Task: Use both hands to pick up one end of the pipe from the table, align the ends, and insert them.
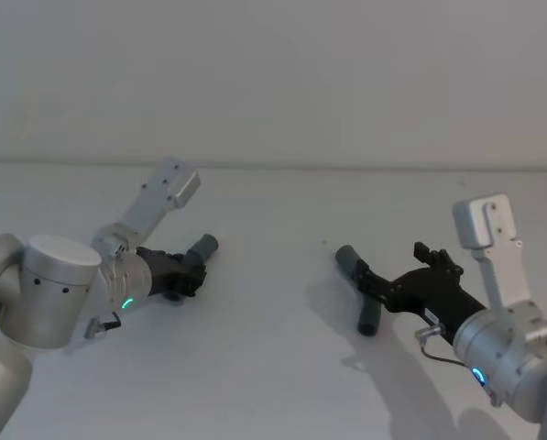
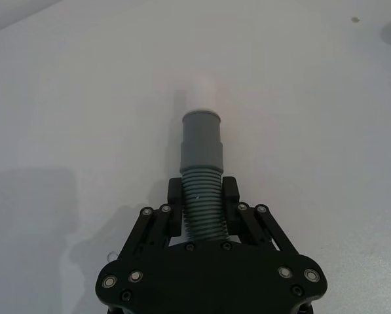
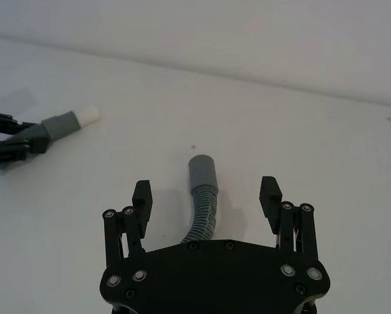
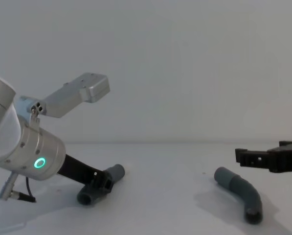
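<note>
Left arm (image 4: 23,142) is closest to the lens, green ring (image 4: 39,163) lit. Left tool (image 2: 203,196) is clamped on the ribbed middle of the left pipe (image 2: 202,140). The grey cuff sticks out past the fingertips, with the white tip (image 2: 202,98) at its far end. From the chest view the pipe is flat on the desk: the end behind the fingers is nearer and the cuff ahead of the tool is farther away.

Well apart to the right, the right pipe (image 4: 238,188) lies flat on the desk, bent. Right tool (image 3: 206,193) has its fingers wide apart, one on each side of this pipe, with a gap on both sides in the wrist view. The ribbed part runs back under the tool and the cuff pokes out ahead of the fingertips. From the chest view the tool hangs just above the pipe, holding nothing.
</note>
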{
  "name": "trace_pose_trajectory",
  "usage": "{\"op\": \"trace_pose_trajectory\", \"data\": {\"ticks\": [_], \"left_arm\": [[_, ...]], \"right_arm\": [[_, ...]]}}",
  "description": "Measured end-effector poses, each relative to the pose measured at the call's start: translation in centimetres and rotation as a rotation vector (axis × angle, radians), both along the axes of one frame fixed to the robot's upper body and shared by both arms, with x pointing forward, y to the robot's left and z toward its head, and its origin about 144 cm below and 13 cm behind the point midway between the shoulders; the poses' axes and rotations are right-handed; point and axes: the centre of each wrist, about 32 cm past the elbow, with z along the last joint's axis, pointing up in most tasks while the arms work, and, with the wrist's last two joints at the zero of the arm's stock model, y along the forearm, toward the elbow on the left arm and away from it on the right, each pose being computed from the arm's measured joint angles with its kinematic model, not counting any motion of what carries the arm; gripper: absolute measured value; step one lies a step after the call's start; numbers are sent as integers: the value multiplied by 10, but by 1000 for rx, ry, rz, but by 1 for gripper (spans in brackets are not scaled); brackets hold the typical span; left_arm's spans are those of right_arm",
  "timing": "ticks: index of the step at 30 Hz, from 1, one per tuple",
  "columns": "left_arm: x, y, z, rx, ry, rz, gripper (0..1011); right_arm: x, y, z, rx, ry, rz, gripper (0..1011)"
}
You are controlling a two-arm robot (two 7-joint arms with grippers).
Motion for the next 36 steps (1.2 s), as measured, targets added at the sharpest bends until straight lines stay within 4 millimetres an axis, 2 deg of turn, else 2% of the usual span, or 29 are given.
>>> {"op": "trace_pose_trajectory", "data": {"ticks": [17,36], "left_arm": [[0,0,0,0,0,0,315],[0,0,0,0,0,0,315]], "right_arm": [[21,20,1,-41,106,-56,1001],[31,29,-6,-79,161,-76,1001]]}}
